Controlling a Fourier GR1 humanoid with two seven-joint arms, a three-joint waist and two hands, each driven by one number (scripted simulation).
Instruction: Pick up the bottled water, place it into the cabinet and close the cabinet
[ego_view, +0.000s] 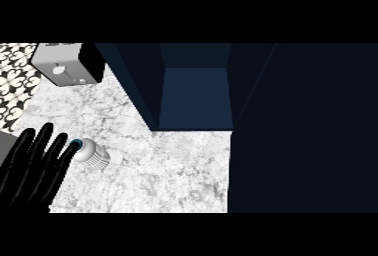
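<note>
The bottled water is a small white ribbed bottle with a teal cap end, standing on the marble counter at the left. My left hand is open at the lower left with straight fingers, and its fingertips sit right beside the bottle's cap end. The dark blue cabinet stands at the back centre with its inside showing. Its open door fills the right side of the view. My right hand does not show.
A grey and black appliance stands at the back left of the counter. A black-and-white patterned wall runs along the far left edge.
</note>
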